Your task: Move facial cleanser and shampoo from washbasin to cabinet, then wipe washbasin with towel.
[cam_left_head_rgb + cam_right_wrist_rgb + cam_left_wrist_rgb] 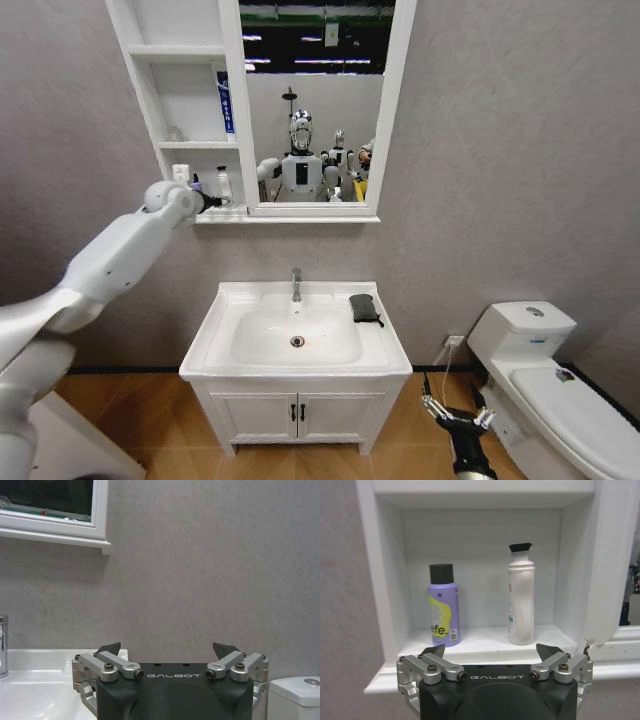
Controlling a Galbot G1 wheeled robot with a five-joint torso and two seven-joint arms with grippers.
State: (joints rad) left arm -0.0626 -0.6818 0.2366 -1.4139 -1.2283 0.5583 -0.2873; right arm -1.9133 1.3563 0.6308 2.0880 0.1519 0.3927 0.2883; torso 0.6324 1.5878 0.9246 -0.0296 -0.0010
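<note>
From the head, the left arm reaches up to the lowest shelf of the tall white cabinet beside the mirror, while the small dark grey folded towel lies on the right rim of the white washbasin. At the left wrist, the left pincer is spread wide and holds nothing, just in front of a purple spray can with a black cap and a white bottle with a black cap, which stand apart on that shelf. At the right wrist, the right pincer is spread wide too, low by the grey wall.

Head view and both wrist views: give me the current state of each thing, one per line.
Purple bottle: upright in bottom cabinet compartment.
White bottle: upright beside it, apart.
Left gripper: open, empty, before that shelf.
Right gripper: open, empty, low beside washbasin.
Towel: folded on the washbasin's right rim.
Vanity doors: shut.
</note>
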